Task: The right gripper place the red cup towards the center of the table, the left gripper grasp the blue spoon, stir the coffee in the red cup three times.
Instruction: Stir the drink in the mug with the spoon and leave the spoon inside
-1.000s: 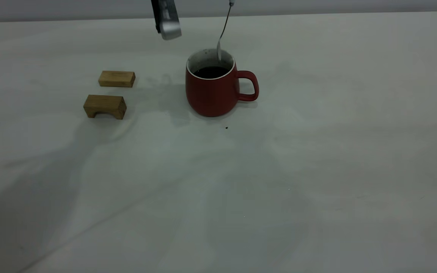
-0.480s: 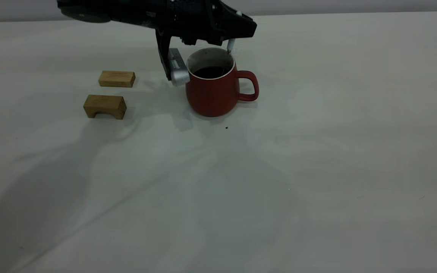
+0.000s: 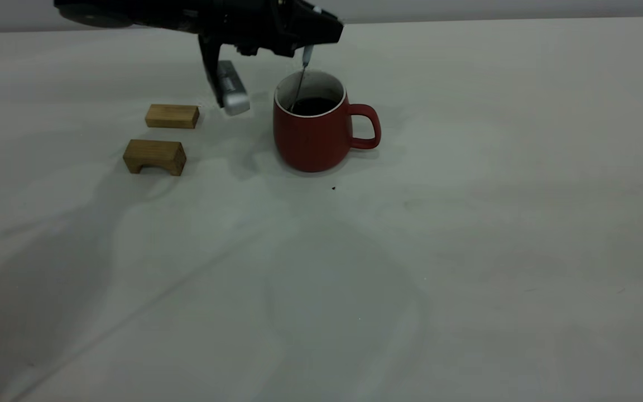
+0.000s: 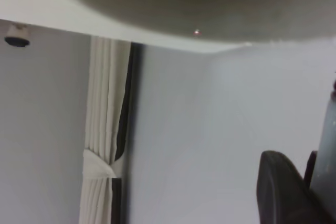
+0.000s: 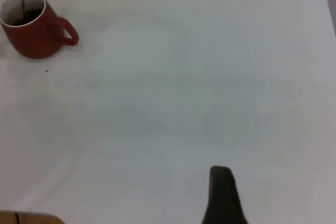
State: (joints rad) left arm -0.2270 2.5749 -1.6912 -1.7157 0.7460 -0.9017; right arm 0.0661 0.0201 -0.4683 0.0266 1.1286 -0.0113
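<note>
1. I see the cup (image 3: 312,134) upright near the table's (image 3: 466,251) centre, handle pointing to 3 o'clock.
2. My left gripper (image 3: 306,34) hangs above it, clamped on the spoon (image 3: 300,81): long axis near vertical, bowl end down in the coffee (image 3: 313,105).
3. Right gripper (image 5: 223,195): parked well off; fingers, I cannot tell.

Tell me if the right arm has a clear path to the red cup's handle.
Probably yes. The red cup turns its handle toward bare table, while the left gripper holds the blue spoon above the cup.
</note>
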